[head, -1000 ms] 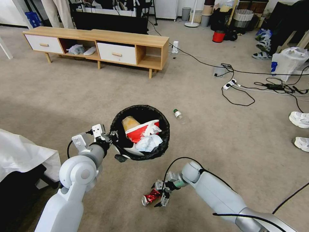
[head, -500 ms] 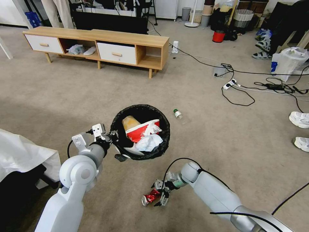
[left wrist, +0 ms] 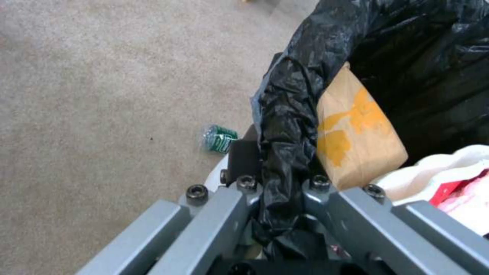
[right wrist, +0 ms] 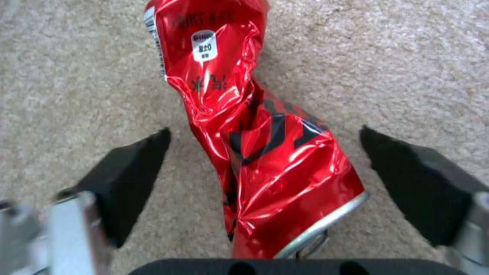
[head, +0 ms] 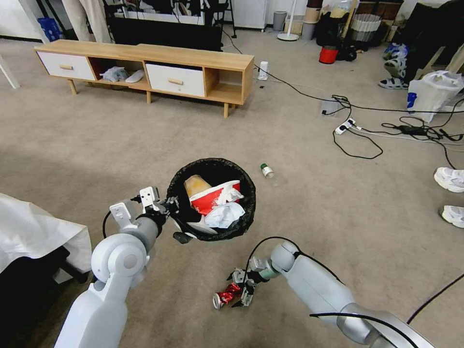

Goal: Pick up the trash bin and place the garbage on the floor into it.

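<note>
Beside the left gripper (head: 170, 207): trash bin (head: 211, 198), rim clamped, held over the floor (head: 338, 203) | between the spread fingers of the right gripper (head: 240, 290): crushed red can (head: 226, 295), lying loose | advice: center on the can's dented waist, then close squarely.

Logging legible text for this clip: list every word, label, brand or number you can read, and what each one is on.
None can be quoted with confidence.
Crushed red can: small white sticker and dark lettering, too blurred to read.
Clear bottle on the carpet: green label, print too small.
Red-white paper carton in the trash bin: no readable print.
Brown cardboard piece: orange marks, no letters.
</note>
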Available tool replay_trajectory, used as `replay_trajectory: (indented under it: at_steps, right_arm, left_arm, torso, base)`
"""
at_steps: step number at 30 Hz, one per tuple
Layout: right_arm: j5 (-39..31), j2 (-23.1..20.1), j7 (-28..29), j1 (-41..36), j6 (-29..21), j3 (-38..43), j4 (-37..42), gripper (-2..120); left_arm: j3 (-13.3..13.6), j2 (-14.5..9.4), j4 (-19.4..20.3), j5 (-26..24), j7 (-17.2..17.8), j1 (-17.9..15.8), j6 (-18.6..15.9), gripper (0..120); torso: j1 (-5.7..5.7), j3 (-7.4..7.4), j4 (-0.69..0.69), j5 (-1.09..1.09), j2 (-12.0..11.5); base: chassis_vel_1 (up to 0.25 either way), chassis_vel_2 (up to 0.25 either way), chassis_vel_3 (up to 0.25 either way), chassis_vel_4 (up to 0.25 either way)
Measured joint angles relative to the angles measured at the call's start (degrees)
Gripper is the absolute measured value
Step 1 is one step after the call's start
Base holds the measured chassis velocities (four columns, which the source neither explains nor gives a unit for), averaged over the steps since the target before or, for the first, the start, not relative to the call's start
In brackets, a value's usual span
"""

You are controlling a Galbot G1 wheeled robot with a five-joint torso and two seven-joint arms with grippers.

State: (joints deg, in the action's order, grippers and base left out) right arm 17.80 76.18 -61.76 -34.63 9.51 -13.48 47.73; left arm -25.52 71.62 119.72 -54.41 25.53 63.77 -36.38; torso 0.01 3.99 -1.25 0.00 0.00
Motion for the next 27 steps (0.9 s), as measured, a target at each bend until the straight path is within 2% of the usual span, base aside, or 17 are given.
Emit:
replay_trajectory:
  at_steps: [1, 2, 4, 6, 8, 11, 27]
  right_arm:
    - [0.24, 0.10, -0.15, 0.13, 0.31, 0.24, -0.15, 77]
    - [0.24, 0.10, -0.15, 0.13, 0.31, 0.24, -0.15, 77]
    - [0.22, 0.13, -0.18, 0.13, 0.38, 0.32, -0.16, 64]
    - [0.22, 0.17, -0.19, 0.14, 0.41, 0.36, -0.19, 60]
    - [0.22, 0.18, -0.24, 0.23, 0.47, 0.37, -0.20, 50]
    - [0.21, 0.19, -0.33, 0.44, 0.60, 0.35, -0.30, 46]
    - [-0.64, -0.50, -1.27, 1.36, 1.12, 0.23, 0.39, 46]
  left_arm:
    - [0.03, 0.01, -0.09, 0.12, -0.09, 0.00, 0.02, 3]
    - [0.03, 0.01, -0.09, 0.12, -0.09, 0.00, 0.02, 3]
    - [0.06, -0.02, -0.10, 0.14, -0.11, 0.00, 0.03, 3]
    - [0.07, -0.07, -0.09, 0.14, -0.11, 0.00, 0.04, 3]
    - [0.07, -0.17, -0.10, 0.14, -0.11, 0.03, 0.04, 3]
    - [0.07, -0.19, -0.10, 0.14, -0.11, 0.03, 0.04, 3]
    - [0.11, -0.30, -0.11, 0.21, -0.10, 0.07, 0.04, 3]
  torso:
    - [0.00, 0.00, 0.00, 0.00, 0.00]
    - [0.00, 0.00, 0.00, 0.00, 0.00]
    - [0.00, 0.00, 0.00, 0.00, 0.00]
    - [0.00, 0.00, 0.00, 0.00, 0.00]
    - [0.00, 0.00, 0.00, 0.00, 0.00]
    - [0.00, 0.00, 0.00, 0.00, 0.00]
    - [0.00, 0.00, 0.00, 0.00, 0.00]
  base:
    - [0.000, 0.000, 0.000, 0.000]
    - [0.000, 0.000, 0.000, 0.000]
    - [0.000, 0.000, 0.000, 0.000]
    - [0.000, 0.000, 0.000, 0.000]
    - [0.000, 0.000, 0.000, 0.000]
    - [0.000, 0.000, 0.000, 0.000]
    - [0.000, 0.000, 0.000, 0.000]
